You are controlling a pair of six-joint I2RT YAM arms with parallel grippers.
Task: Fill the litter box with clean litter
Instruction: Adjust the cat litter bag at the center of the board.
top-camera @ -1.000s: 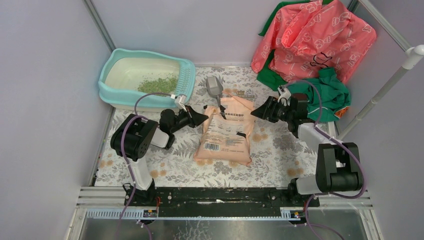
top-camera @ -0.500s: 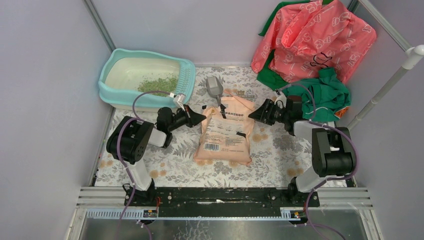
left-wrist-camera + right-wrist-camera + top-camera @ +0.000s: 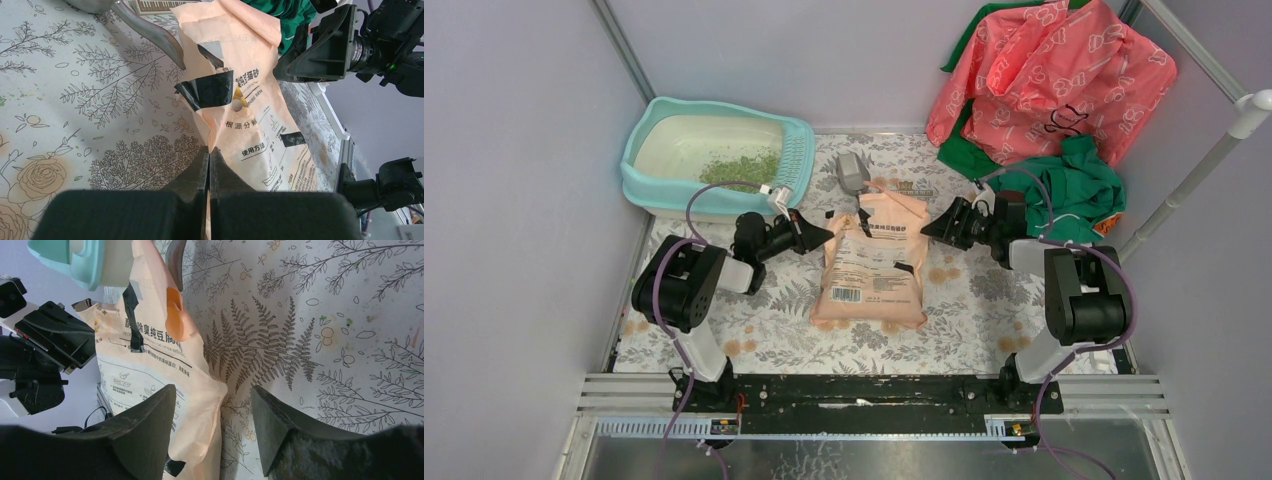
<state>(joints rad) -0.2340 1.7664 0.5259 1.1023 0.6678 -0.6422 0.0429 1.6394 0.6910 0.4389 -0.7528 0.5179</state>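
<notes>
The turquoise litter box (image 3: 649,190) stands at the back left, with a heap of clean litter (image 3: 742,168) in its cream pan. A peach litter bag (image 3: 874,265) lies flat in the middle of the floral mat. My left gripper (image 3: 829,237) is at the bag's upper left edge. In the left wrist view it (image 3: 209,150) is shut, with a thin strip of the bag (image 3: 250,115) between its fingers. My right gripper (image 3: 927,230) is at the bag's upper right edge. It (image 3: 212,388) stands open, one finger over the bag (image 3: 145,365) and one over the mat.
A grey scoop (image 3: 852,172) lies just beyond the bag's top, its handle (image 3: 150,35) pointing at the bag. Pink-red printed fabric (image 3: 1044,70) and green cloth (image 3: 1074,190) pile up at the back right. A white pole (image 3: 1194,180) leans at the right. Walls close in on the left and at the back.
My left gripper has closed on the bag's left edge. My right gripper has moved down at the bag's right edge and stayed open.
</notes>
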